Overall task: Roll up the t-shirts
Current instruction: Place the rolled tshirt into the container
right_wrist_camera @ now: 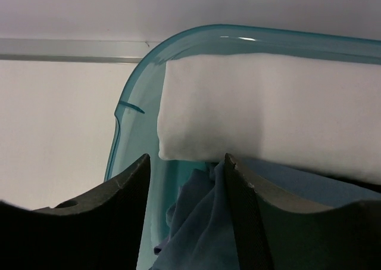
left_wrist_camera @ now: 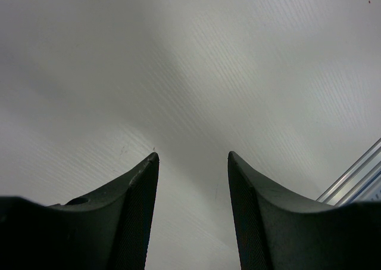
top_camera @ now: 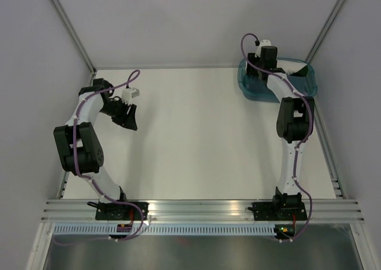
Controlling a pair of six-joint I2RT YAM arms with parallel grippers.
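The right gripper [right_wrist_camera: 186,158] hangs over the teal plastic basket [right_wrist_camera: 127,97], jaws apart and clamping nothing. A crumpled slate-blue t-shirt [right_wrist_camera: 193,228] lies just below and between its fingers, and a folded white t-shirt [right_wrist_camera: 268,112] sits just ahead of them. This looks like the fetching step. The next move calls for dropping, closing on the blue cloth and lifting it out to the table [left_wrist_camera: 178,73]. The left gripper [left_wrist_camera: 193,157] hovers spread and empty, with tabletop beneath it.
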